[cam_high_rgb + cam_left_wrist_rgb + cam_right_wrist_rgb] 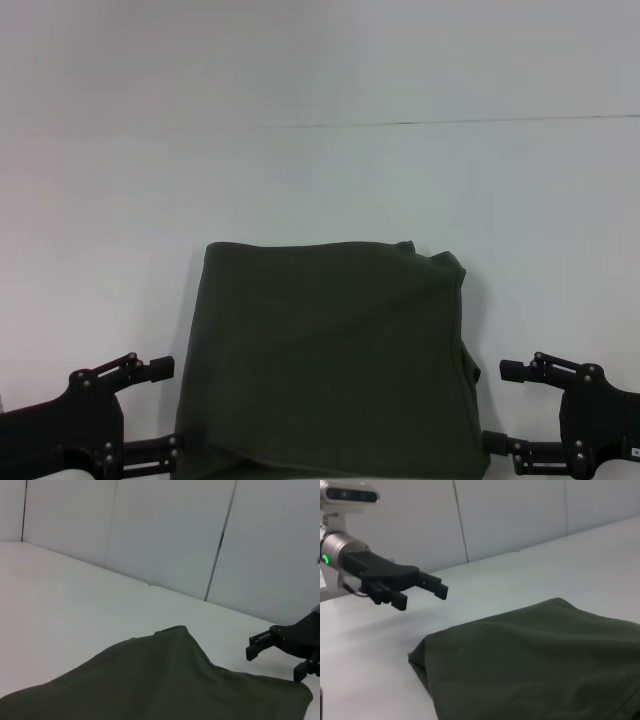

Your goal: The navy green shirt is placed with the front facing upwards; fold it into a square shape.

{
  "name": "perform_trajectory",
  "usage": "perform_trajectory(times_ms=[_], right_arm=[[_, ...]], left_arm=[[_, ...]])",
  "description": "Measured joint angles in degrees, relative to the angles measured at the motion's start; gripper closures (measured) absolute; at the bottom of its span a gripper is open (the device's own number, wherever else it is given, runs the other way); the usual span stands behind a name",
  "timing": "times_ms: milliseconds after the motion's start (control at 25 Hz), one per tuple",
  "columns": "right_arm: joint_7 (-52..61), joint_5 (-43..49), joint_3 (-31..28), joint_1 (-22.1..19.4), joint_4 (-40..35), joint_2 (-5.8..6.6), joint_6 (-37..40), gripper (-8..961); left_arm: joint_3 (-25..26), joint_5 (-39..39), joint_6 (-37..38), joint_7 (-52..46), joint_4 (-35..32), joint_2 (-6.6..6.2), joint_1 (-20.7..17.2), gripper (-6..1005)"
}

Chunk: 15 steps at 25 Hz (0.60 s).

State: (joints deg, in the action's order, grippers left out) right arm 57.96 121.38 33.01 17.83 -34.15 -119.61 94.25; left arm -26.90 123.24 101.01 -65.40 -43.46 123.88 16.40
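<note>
The navy green shirt [325, 355] lies folded into a rough square on the white table [320, 180], near its front edge; no lettering or collar shows. It also fills the low part of the left wrist view [165, 680] and the right wrist view [540, 660]. My left gripper [165, 410] sits open just beside the shirt's left edge, holding nothing. On the other side, my right gripper [500, 408] is open and empty too, close to the shirt's right edge. The left wrist view shows the right gripper [277, 661]; the right wrist view shows the left gripper [419, 595].
Bare white tabletop stretches beyond the shirt to a thin dark seam [450, 122] across the far part. Pale wall panels [170, 535] stand behind the table.
</note>
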Motion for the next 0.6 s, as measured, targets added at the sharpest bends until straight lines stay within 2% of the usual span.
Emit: perform_trajectory(times_ms=[600], right_arm=[[-4.39,-0.44,-0.26,-0.12,-0.5,-0.1,0.82,28]], left_arm=[[0.05,-0.1,-0.33,-0.09,0.06,0.05,0.38,95]])
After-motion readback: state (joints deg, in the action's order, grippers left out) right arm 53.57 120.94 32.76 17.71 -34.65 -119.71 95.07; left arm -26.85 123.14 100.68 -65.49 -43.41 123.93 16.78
